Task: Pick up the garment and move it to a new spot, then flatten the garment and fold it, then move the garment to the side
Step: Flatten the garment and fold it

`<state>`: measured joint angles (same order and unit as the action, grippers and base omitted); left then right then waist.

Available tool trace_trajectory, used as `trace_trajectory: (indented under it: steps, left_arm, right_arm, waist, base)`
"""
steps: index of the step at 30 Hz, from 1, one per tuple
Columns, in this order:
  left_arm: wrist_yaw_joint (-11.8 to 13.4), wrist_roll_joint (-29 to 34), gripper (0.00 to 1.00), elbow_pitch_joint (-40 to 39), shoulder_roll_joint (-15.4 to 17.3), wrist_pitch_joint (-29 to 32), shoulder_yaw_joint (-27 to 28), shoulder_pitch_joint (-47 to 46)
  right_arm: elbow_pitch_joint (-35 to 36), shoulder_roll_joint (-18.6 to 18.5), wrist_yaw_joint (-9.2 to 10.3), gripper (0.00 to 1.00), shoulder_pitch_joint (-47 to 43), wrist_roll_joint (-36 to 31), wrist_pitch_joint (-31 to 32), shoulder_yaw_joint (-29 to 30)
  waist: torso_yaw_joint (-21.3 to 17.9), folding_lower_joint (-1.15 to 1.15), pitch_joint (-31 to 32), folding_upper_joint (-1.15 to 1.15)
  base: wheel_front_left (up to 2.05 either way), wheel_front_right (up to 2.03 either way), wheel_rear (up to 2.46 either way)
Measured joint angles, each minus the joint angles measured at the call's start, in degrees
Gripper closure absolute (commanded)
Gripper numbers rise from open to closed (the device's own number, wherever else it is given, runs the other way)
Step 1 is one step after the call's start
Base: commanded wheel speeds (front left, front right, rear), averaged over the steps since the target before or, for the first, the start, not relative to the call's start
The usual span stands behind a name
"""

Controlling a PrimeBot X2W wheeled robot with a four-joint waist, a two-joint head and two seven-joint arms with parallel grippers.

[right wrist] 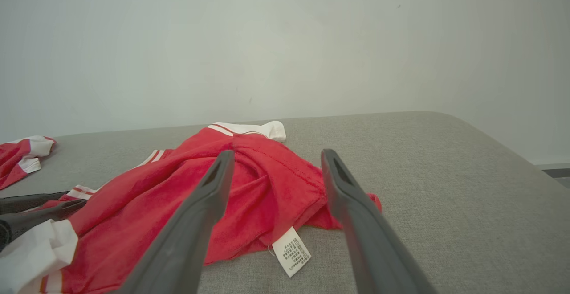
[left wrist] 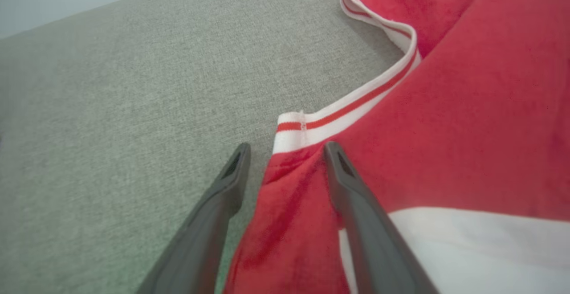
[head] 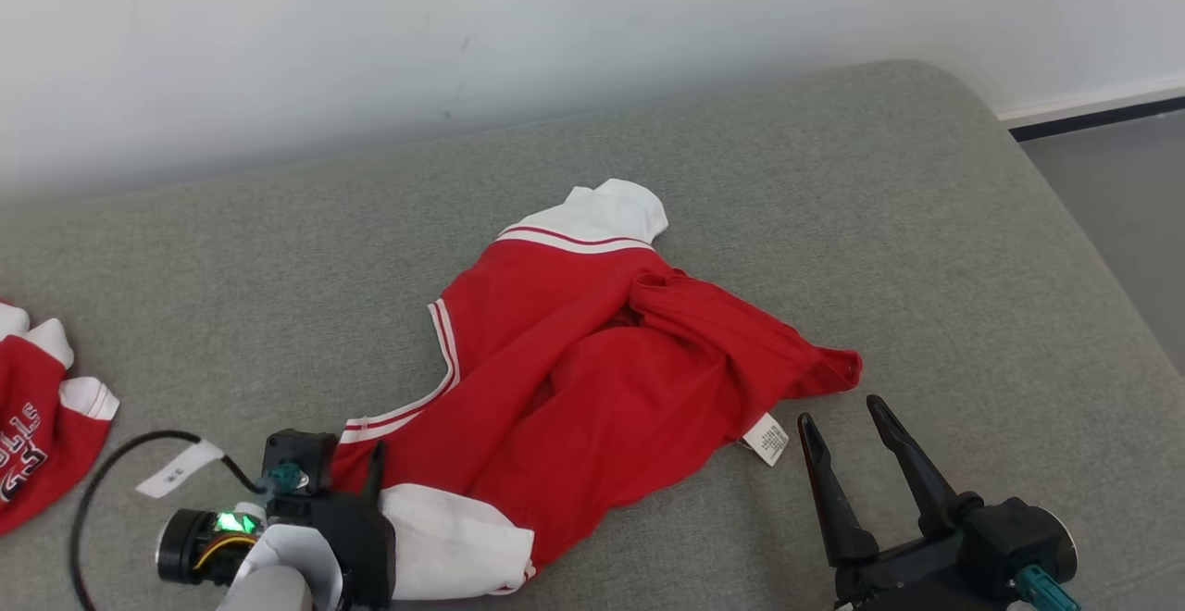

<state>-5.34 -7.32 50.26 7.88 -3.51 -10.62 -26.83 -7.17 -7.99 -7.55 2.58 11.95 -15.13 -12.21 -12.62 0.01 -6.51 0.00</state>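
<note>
The crumpled red jersey garment with white, red-striped trim (head: 592,361) lies midway across the grey woven cushion (head: 926,222). The left gripper (left wrist: 287,147) sits low at its near left edge, the two dark fingers apart with a ridge of red cloth between them beside the striped band, though whether the tips press the fabric is hard to tell. The right gripper (head: 838,412) stands spread wide just beside the small white care label (head: 767,438) at the garment's right side, and a second red-and-white lettered cloth (head: 37,417) lies well apart, far left.
</note>
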Motion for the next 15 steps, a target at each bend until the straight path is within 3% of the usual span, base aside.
trace_trajectory:
  steps: [6, 10, 15]
  left_arm:
    - [-1.99, -12.62, 1.00, -2.05, -2.33, 4.22, 2.19, -2.64]
    - [-2.16, -24.70, 1.00, -11.90, -1.70, 7.90, -0.14, -5.50]
    - [-2.14, -38.27, 1.00, -24.46, -0.25, 13.28, 0.79, -8.78]
  right_arm:
    - [-0.16, 0.96, 0.00, 0.00, 0.01, 0.43, -0.01, 1.02]
    - [-0.26, 1.09, 0.00, 0.00, 0.00, 0.75, -0.01, 1.48]
    - [-0.70, 1.49, 0.00, 0.00, -0.31, 0.80, 0.00, 1.57]
  waist:
    - [-1.10, 0.00, 0.41, 0.00]
    - [-1.73, 0.00, 0.90, 0.00]
    - [-2.20, -0.01, 2.12, 0.00]
  base:
    - [0.00, 0.00, 0.00]
    - [0.00, 0.00, 0.00]
    - [0.00, 0.00, 0.00]
